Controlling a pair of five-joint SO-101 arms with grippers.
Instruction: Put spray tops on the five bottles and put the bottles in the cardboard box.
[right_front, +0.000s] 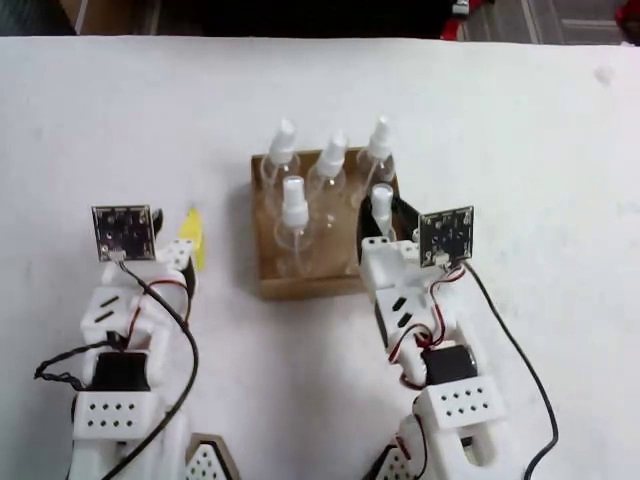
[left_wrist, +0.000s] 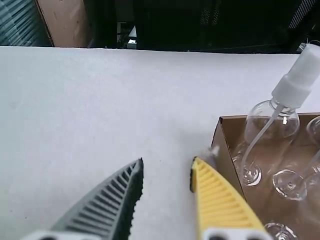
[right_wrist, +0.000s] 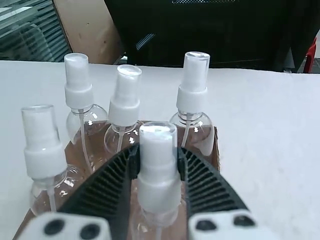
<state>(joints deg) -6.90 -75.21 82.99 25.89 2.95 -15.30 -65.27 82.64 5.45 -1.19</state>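
Five clear bottles with white spray tops stand in the cardboard box (right_front: 268, 283). Three are in the back row (right_front: 283, 150) (right_front: 332, 160) (right_front: 378, 145) and one is at the front left (right_front: 295, 212). My right gripper (right_wrist: 157, 156) is shut on the spray top of the fifth bottle (right_wrist: 158, 172), which stands at the box's front right (right_front: 382, 203). My left gripper (left_wrist: 166, 170) is open over bare table just left of the box (left_wrist: 223, 150), with its yellow finger (right_front: 192, 238) nearest the box wall. Nothing is between its fingers.
The white table (right_front: 120, 130) spreads wide to the left, right and behind the box. Both arm bases sit at the near edge. Dark furniture and a brown board (left_wrist: 65, 22) stand beyond the far table edge.
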